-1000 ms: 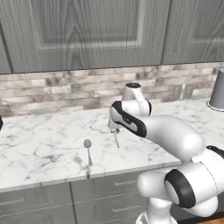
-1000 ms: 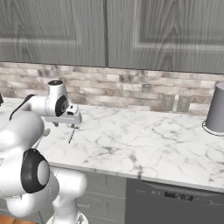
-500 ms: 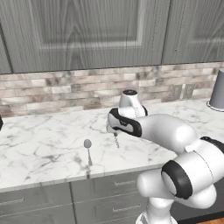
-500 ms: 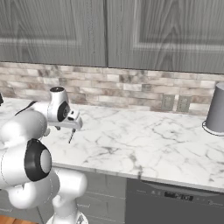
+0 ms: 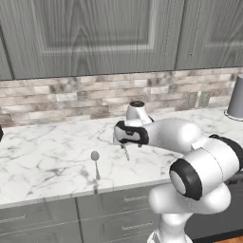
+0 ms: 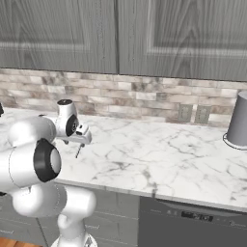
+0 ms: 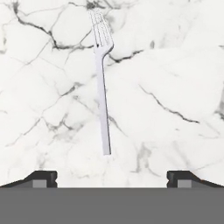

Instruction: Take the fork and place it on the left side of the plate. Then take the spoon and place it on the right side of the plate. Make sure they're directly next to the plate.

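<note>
Two dark fingertips of the gripper [image 7: 111,177] stand spread wide, empty, above the slim grey metal fork [image 7: 102,83] lying flat on the white marble counter [image 7: 175,87]. Light, stiff, slick; mid-handle looks the surest pinch.
</note>
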